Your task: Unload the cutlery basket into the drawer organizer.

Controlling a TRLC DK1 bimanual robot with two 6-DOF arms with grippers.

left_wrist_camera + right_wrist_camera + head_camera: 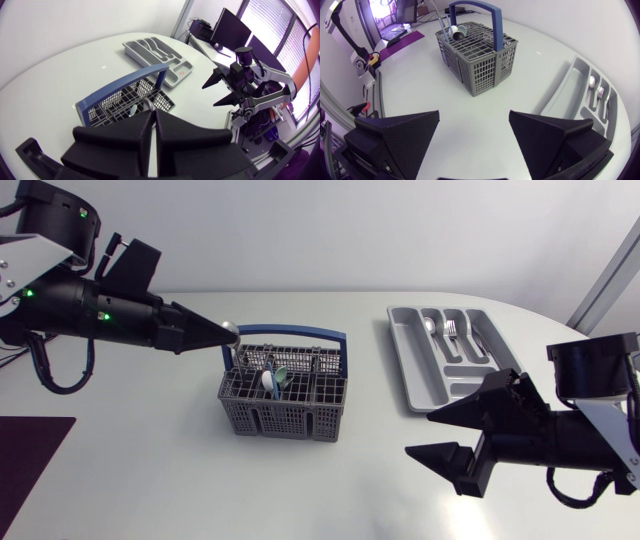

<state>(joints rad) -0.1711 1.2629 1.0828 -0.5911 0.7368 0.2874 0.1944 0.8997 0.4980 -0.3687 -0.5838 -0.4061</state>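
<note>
One grey cutlery basket [285, 420] sits mid-table, and one silver utensil [231, 328] rising from it is pinched at its top by the left gripper [220, 335], which slants down over the rim; one drawer organizer [415, 375] beside the basket holds one spoon [428, 325] and one fork [450, 330], and the right gripper [420, 433] gapes empty nearby, aimed at the basket.

One cutlery basket [285, 420], one drawer organizer [400, 355], one fork [450, 330], one left gripper [225, 335], one right gripper [418, 433].

White round-edged table [300, 490] spreading under even light, its matte top catching soft shadows, dark maroon mat [30, 470] lying at its left edge
</note>
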